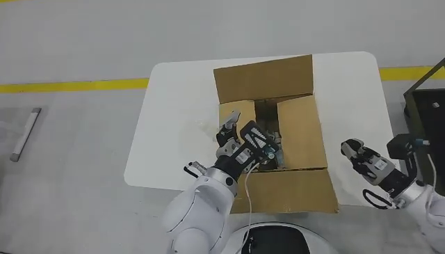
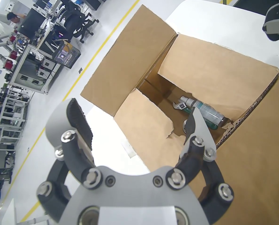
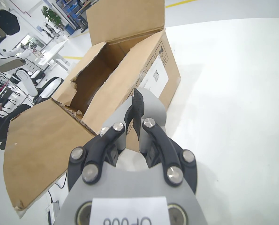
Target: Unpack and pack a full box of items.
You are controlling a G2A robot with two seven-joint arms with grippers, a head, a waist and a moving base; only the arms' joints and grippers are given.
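Note:
An open cardboard box (image 1: 303, 133) stands in the middle of the white table (image 1: 177, 122), its side flaps partly folded in over the opening. Deep inside lie a clear spray bottle (image 2: 206, 113) with a teal label, a small wrench (image 2: 178, 105) and a green item partly hidden beneath them. My left gripper (image 1: 243, 133) hangs open over the box's left flap and opening, its fingers (image 2: 79, 118) spread wide with nothing between them. My right gripper (image 1: 350, 148) is shut and empty over bare table to the right of the box (image 3: 120, 71), fingertips (image 3: 136, 99) pressed together.
Bare table lies left and right of the box. A dark green metal frame (image 1: 425, 111) stands just off the table's right edge. The box's tall far flap (image 3: 127, 8) rises above the opening. A yellow floor line (image 1: 69, 85) runs behind the table.

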